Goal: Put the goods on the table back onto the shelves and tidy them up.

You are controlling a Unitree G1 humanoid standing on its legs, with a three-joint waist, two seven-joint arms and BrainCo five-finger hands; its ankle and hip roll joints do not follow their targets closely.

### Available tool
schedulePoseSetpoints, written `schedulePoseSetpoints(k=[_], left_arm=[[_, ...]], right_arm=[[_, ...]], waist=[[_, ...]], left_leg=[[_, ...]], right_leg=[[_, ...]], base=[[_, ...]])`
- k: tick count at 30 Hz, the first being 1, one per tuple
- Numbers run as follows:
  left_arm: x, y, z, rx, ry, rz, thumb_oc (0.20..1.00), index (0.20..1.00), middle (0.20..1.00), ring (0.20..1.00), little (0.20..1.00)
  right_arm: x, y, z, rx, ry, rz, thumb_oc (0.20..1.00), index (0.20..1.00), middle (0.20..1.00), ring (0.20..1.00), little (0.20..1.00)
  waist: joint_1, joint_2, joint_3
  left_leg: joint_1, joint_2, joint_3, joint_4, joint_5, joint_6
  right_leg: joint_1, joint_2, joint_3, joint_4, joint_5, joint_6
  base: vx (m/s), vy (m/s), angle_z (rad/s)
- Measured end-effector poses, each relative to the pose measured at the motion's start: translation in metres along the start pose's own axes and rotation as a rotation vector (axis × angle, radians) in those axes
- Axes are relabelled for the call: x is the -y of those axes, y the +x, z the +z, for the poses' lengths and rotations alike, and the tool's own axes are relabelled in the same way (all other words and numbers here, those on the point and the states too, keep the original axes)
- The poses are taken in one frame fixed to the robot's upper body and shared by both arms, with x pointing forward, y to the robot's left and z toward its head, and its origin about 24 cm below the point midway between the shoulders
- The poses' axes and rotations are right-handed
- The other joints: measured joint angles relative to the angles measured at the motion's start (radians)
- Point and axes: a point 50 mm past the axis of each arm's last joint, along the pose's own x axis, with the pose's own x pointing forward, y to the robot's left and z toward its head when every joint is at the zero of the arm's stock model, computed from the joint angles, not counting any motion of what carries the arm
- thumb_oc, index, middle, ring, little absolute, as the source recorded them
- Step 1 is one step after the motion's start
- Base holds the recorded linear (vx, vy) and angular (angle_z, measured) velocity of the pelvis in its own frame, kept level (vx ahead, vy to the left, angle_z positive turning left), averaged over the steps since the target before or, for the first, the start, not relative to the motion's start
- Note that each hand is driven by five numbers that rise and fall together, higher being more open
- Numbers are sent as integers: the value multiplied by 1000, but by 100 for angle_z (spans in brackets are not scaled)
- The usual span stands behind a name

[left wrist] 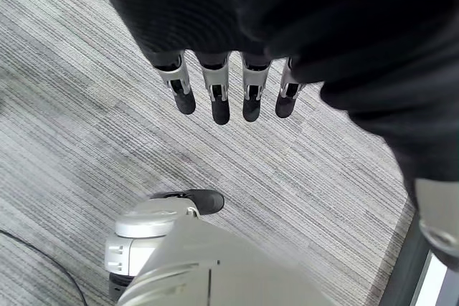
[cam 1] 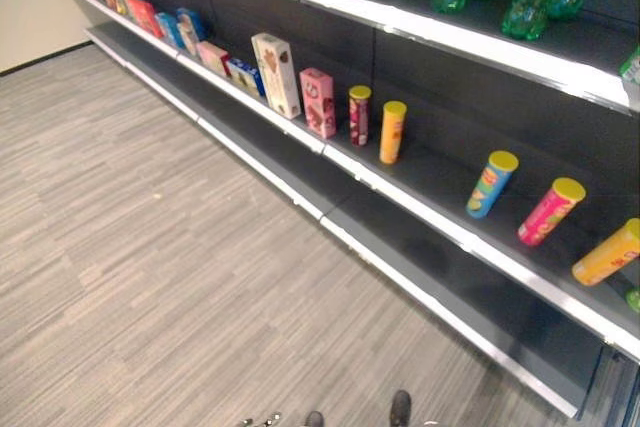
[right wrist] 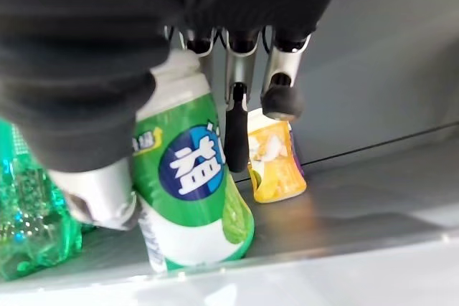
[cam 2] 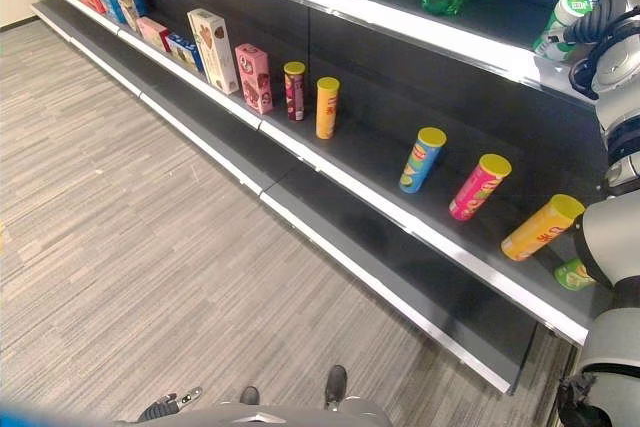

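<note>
The green jar (right wrist: pixel 190 177) stands upright on the top shelf (right wrist: pixel 344 227) at the far right, gripped in the right hand (cam 2: pixel 600 22), its fingers (right wrist: pixel 235 123) curled round it. The right wrist view adds a yellow jar (right wrist: pixel 272 155) just behind. The left hand (left wrist: pixel 222 91) hangs slack, fingers straight, over the floor.

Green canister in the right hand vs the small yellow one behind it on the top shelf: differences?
The green canister is larger, has a white cap and is clasped by the right hand. The yellow canister is smaller, yellow-orange and stands free, untouched. Both stand upright on the top shelf.
</note>
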Motion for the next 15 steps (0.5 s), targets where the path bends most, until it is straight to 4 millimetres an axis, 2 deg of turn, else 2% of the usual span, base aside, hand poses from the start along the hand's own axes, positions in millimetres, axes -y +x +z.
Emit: schedulePoseSetpoints(k=[13, 15], left_arm=[[0, 0, 0, 0, 0, 1, 1000, 1000, 1000, 1000, 1000], [0, 0, 0, 1, 0, 1, 1000, 1000, 1000, 1000, 1000]], right_arm=[[2, 0, -4, -33, -30, -12, 200, 200, 200, 200, 200], [2, 0, -3, -34, -28, -14, 1000, 1000, 1000, 1000, 1000]], waist=[[-1, -1, 0], [-1, -1, 0]], left_leg=[[2, -2, 1, 0, 0, 0], [2, -2, 2, 1, 0, 0]], right_leg=[[2, -2, 1, 0, 5, 6], [2, -2, 2, 0, 6, 6]], base=[[0, 0, 0], [0, 0, 0]])
